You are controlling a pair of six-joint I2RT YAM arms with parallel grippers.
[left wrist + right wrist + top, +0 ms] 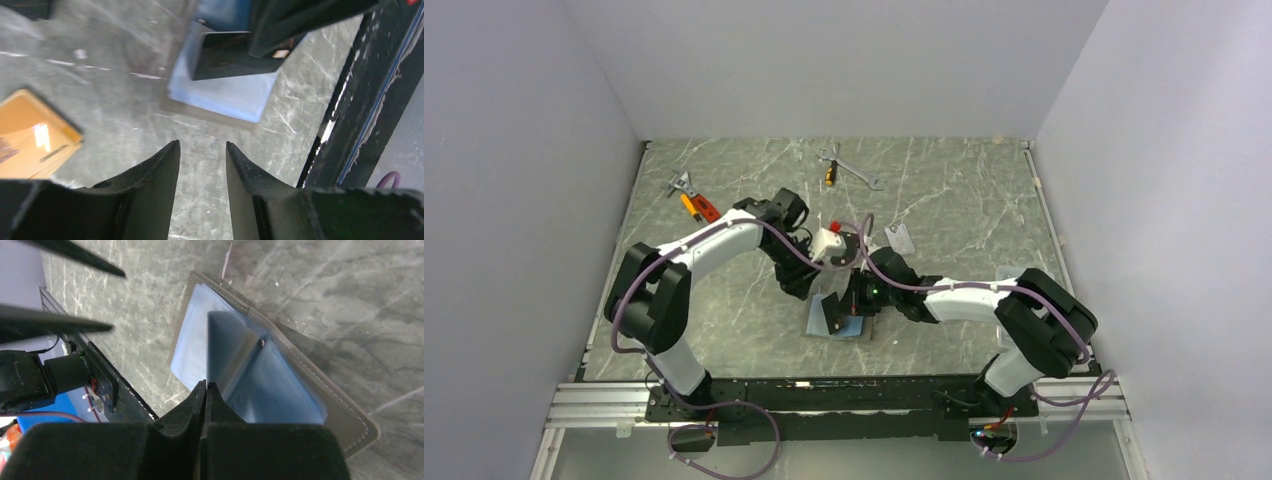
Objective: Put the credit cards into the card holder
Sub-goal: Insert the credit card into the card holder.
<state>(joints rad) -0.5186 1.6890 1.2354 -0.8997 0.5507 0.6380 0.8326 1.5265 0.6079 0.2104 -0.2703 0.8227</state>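
L gripper (pixel 202 146) jaws apart, R gripper (pixel 205 384) pinched shut

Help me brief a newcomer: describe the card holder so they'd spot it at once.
On the grey marbled table, look near the front edge, midway between the two arms, right under the right tool. The card holder lies open there. Unlike the metal wrenches at the far edge, it is a flat taupe wallet with a stitched border and light blue-grey pockets.

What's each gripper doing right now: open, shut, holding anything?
Left gripper: open, holding nothing.
Right gripper: shut, pinching a dark card over the card holder.
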